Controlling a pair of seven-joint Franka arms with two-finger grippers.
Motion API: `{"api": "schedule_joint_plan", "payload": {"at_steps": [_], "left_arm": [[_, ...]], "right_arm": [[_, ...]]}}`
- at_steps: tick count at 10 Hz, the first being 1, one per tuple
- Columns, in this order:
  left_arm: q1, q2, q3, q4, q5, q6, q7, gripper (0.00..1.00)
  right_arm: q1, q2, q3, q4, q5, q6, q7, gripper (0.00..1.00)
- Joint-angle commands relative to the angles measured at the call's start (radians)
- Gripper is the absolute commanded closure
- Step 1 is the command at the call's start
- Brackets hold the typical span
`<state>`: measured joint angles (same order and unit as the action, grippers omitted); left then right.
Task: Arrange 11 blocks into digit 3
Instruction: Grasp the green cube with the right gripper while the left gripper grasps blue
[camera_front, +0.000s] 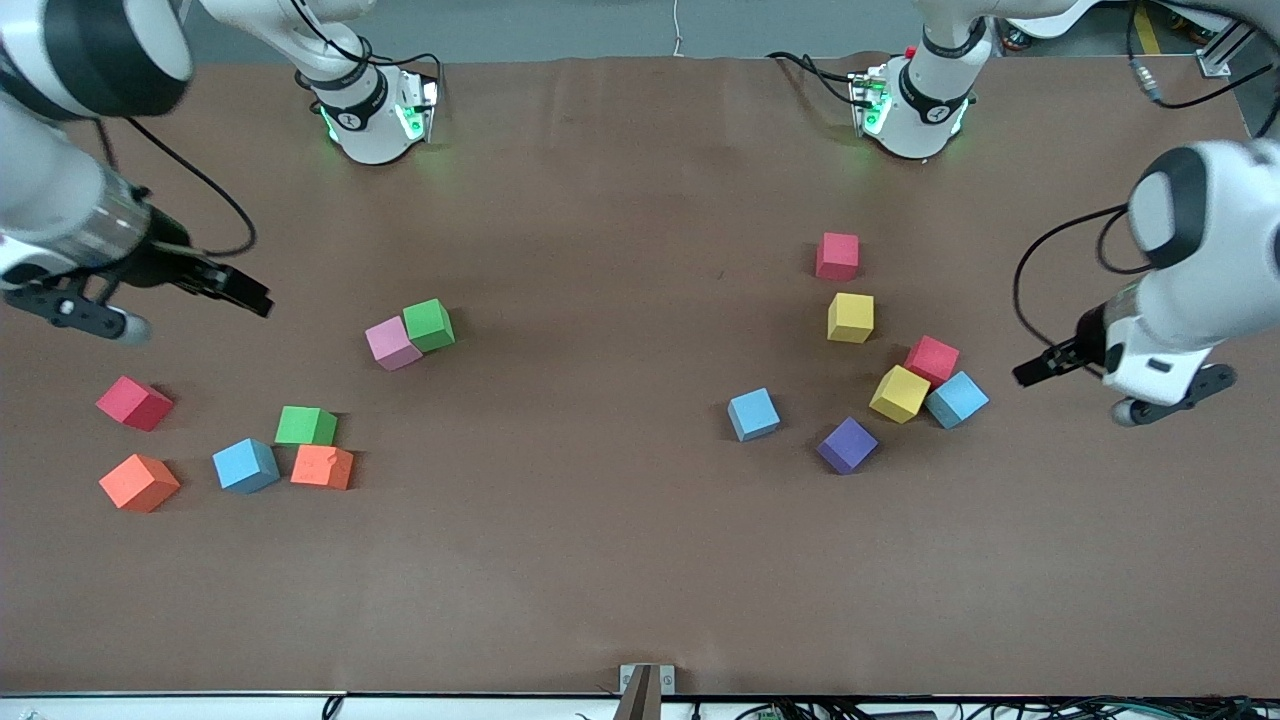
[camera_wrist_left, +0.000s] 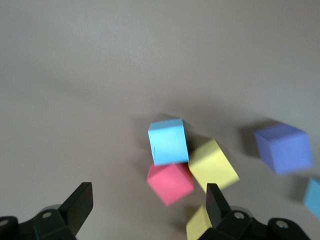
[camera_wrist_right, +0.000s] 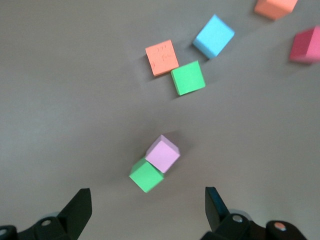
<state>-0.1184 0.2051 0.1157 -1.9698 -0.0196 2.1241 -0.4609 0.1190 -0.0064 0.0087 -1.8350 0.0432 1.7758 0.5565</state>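
Nearest the front camera lay two orange blocks (camera_front: 139, 482) (camera_front: 322, 467) with a blue block (camera_front: 246, 465) between them, at the right arm's end of the brown surface (camera_front: 600, 560). Fourteen blocks were counted, not eleven, in two loose scatters; no digit 3 had been started.

Largest items first: both arms hung over the surface ends. The right pincer (camera_front: 175, 295) hovered above bare surface near a red block (camera_front: 134, 403), jaws spread wide, holding nothing. The left pincer (camera_front: 1075, 370) hovered just beside the cluster at its own end, likewise wide open and empty.

Risks, as judged:
- A red block (camera_front: 932, 359), a yellow block (camera_front: 899, 393) and a blue block (camera_front: 957, 399) touched one another; a finger descending there would likely shove a neighbour.
- The pink block (camera_front: 392, 343) and green block (camera_front: 429, 325) touched along a whole side, so gripping one could drag the other.
- Most blocks sat skewed, so jaws not turned to match could twist a block.
- Three surplus blocks could end up in the figure.
- Arms could collide working mid-surface.
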Motion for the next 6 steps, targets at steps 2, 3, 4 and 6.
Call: {"api": "schedule_joint_plan", "payload": {"at_steps": [2, 3, 4, 6], "left_arm": [[-0.01, 0.101, -0.01, -0.106, 0.004, 0.23, -0.11, 0.0], [-0.01, 0.138, -0.013, -0.109, 0.003, 0.285, -0.139, 0.0], [-0.014, 0.17, -0.013, -0.109, 0.003, 0.315, -0.157, 0.0], [-0.011, 0.204, -0.019, -0.135, 0.001, 0.388, -0.183, 0.0]], "right_arm": [[0.047, -0.072, -0.004, -0.274, 0.032, 0.189, 0.248, 0.01], [0.06, -0.07, -0.003, -0.326, 0.035, 0.235, 0.325, 0.01], [0.065, -0.069, -0.003, -0.367, 0.059, 0.273, 0.382, 0.01], [0.076, -0.066, -0.004, -0.444, 0.125, 0.441, 0.535, 0.02]]}}
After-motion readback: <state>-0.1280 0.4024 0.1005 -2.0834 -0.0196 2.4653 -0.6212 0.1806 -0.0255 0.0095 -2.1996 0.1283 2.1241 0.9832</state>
